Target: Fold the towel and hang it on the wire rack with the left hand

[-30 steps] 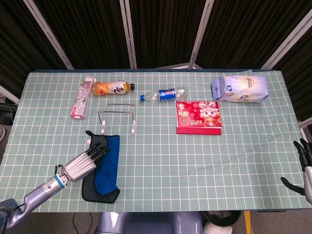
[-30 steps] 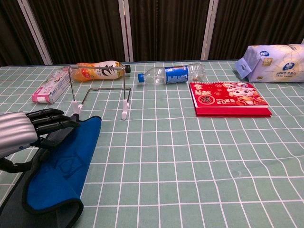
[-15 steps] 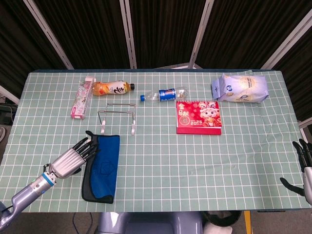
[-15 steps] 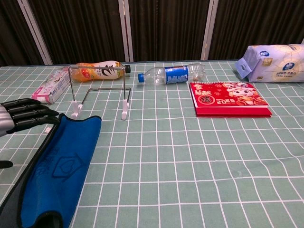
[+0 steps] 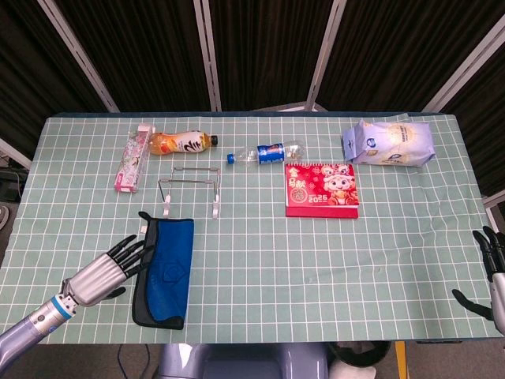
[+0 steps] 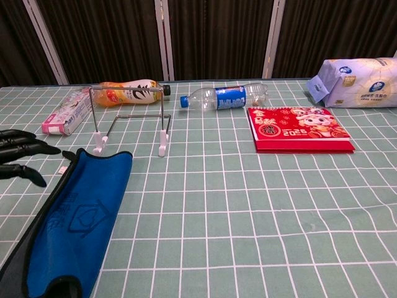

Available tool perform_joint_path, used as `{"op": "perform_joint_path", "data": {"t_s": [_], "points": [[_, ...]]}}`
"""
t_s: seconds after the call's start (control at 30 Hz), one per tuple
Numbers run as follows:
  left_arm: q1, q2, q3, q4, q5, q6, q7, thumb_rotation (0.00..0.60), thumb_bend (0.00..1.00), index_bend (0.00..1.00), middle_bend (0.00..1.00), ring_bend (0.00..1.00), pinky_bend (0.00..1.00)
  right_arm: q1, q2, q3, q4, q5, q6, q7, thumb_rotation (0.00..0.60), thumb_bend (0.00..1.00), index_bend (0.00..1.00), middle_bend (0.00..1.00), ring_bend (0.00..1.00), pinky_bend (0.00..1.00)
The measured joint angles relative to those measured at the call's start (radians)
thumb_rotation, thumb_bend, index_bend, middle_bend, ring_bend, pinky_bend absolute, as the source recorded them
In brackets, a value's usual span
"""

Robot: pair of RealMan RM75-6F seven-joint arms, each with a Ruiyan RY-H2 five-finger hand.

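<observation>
Near left on the table (image 5: 316, 260), my left hand (image 5: 106, 268) hovers just left of the towel (image 5: 166, 268), fingers spread wide, holding nothing. Towel lies flat, folded lengthwise, blue face up with dark edge. Wire rack (image 5: 189, 189) stands just beyond its far end, bare. My right hand (image 5: 491, 272) sits at the right edge, fingers apart, empty.
</observation>
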Motion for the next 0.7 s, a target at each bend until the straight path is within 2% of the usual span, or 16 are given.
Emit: {"op": "perform_joint_path", "data": {"t_s": [0.1, 0.27, 0.43, 0.7], "points": [[0.008, -0.007, 0.024, -0.014, 0.028, -0.001, 0.001, 0.6, 0.19, 0.44, 0.0, 0.0, 0.0, -0.002, 0.002, -0.001, 0.001, -0.002, 0.004, 0.007, 0.6, 0.0, 0.01, 0.0, 0.0, 0.0], [0.02, -0.066, 0.04, 0.005, 0.041, -0.027, -0.024, 0.6, 0.23, 0.45, 0.0, 0.0, 0.0, -0.003, 0.005, -0.003, 0.003, -0.008, 0.005, 0.015, 0.6, 0.0, 0.01, 0.0, 0.0, 0.0], [0.03, -0.12, 0.051, 0.057, 0.06, -0.037, -0.053, 0.6, 0.23, 0.47, 0.0, 0.0, 0.0, -0.004, 0.009, -0.001, 0.004, -0.004, 0.006, 0.027, 0.6, 0.0, 0.01, 0.0, 0.0, 0.0], [0.042, -0.147, 0.055, 0.099, 0.069, -0.03, -0.072, 0.6, 0.23, 0.49, 0.0, 0.0, 0.0, -0.005, 0.014, 0.0, 0.008, -0.002, 0.006, 0.042, 0.6, 0.0, 0.01, 0.0, 0.0, 0.0]]}}
